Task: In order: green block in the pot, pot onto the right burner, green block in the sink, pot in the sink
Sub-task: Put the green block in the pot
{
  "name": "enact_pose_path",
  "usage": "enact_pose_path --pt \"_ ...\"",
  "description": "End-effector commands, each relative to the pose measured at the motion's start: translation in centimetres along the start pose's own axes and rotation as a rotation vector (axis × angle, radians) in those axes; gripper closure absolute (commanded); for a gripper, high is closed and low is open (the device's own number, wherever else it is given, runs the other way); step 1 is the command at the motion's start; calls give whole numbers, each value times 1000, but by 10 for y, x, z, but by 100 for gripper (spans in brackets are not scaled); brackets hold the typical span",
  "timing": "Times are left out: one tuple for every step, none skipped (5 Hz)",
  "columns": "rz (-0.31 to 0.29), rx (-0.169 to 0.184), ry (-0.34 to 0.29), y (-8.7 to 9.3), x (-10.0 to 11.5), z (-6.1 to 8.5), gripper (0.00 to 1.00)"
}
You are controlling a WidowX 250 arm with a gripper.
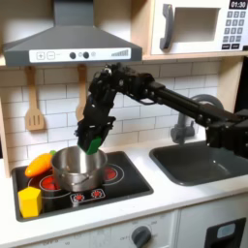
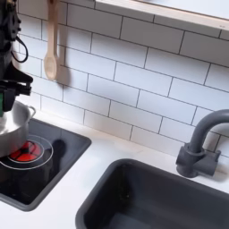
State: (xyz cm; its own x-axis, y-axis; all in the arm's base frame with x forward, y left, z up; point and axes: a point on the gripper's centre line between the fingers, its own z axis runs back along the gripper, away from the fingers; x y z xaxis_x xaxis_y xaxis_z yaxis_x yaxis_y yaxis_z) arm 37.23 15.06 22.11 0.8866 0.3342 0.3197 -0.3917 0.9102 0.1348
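The shiny steel pot (image 1: 77, 168) stands on the black cooktop's middle in the first exterior view, and its rim shows at the second exterior view's left edge (image 2: 11, 125). My gripper (image 1: 93, 143) hangs just above the pot's right rim, shut on the small green block (image 1: 94, 146). A sliver of green (image 2: 4, 105) sits under the dark fingers (image 2: 12, 88) in the second exterior view. The right burner (image 1: 112, 174) (image 2: 25, 152) glows red beside the pot, mostly uncovered. The dark grey sink (image 1: 205, 163) (image 2: 152, 199) lies to the right in both exterior views.
A yellow block (image 1: 31, 201) and an orange carrot (image 1: 39, 165) lie left of the pot. A wooden spatula (image 1: 35, 114) (image 2: 51, 52) hangs on the tiled wall. The dark faucet (image 1: 182, 126) (image 2: 201, 143) rises behind the sink. My arm reaches over the counter from the right.
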Motion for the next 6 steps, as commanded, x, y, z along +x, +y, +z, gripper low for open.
enact_pose_path --pt "8 30 -13 1 0 -8 100" --pt "-7 45 3 4 -2 -10 0" --pt "-23 43 9 1 -5 -12 0" --pt "-50 42 27 -4 -10 -16 0" --pt "-63 39 49 -6 -15 -21 0" --pt "-70 44 69 -5 -18 -27 26"
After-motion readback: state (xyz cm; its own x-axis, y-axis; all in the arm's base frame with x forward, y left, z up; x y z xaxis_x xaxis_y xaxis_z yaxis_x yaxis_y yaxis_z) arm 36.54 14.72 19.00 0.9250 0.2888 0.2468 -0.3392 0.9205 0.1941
